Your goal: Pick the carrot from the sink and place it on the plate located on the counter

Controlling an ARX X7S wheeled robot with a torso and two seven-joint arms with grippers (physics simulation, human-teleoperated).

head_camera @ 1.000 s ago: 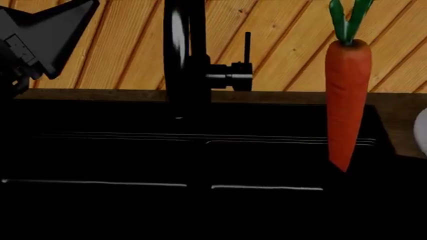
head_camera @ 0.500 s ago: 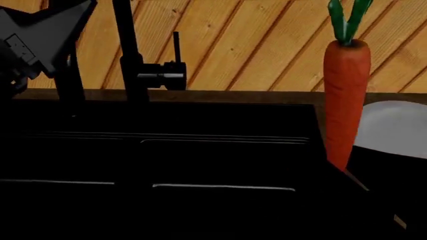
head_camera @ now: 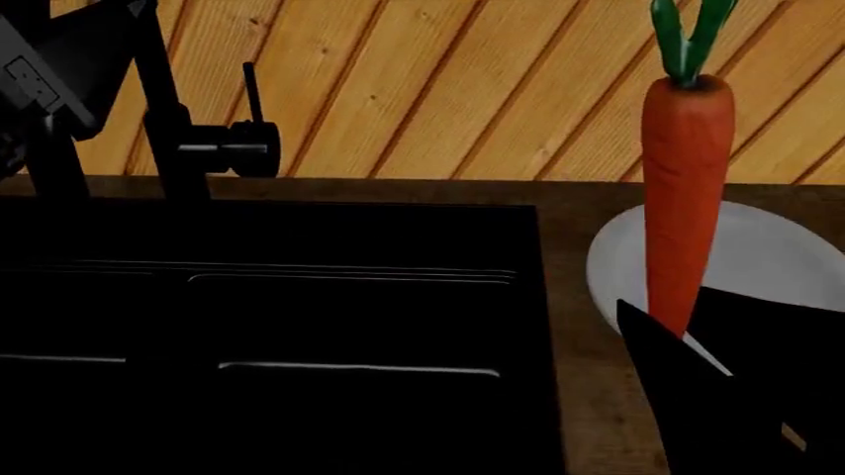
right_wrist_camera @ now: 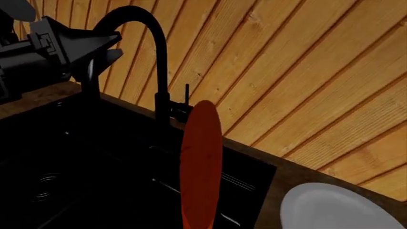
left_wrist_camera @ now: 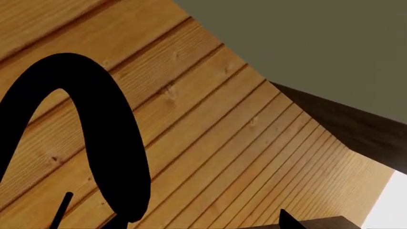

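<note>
The orange carrot (head_camera: 687, 198) stands upright with its green top up, its lower end held in my right gripper (head_camera: 668, 319), which is shut on it. Its tip hangs over the near left part of the white plate (head_camera: 779, 252) on the brown counter (head_camera: 585, 381). In the right wrist view the carrot (right_wrist_camera: 201, 162) rises from the lower edge, with the plate (right_wrist_camera: 330, 212) beside it. The black sink (head_camera: 264, 297) fills the left and middle. My left gripper (head_camera: 34, 79) is raised at the far left near the faucet (head_camera: 165, 109), open and empty.
A slanted wood-plank wall (head_camera: 462, 89) runs behind the counter. The faucet's black arch (left_wrist_camera: 108, 133) fills much of the left wrist view. The faucet (right_wrist_camera: 156, 52) and my left gripper (right_wrist_camera: 105, 45) stand beyond the sink basin (right_wrist_camera: 76, 167) in the right wrist view.
The head view has swung right: sink and faucet slid left, and the plate came into view beneath the carrot. The carrot stays held upright in my right gripper.
</note>
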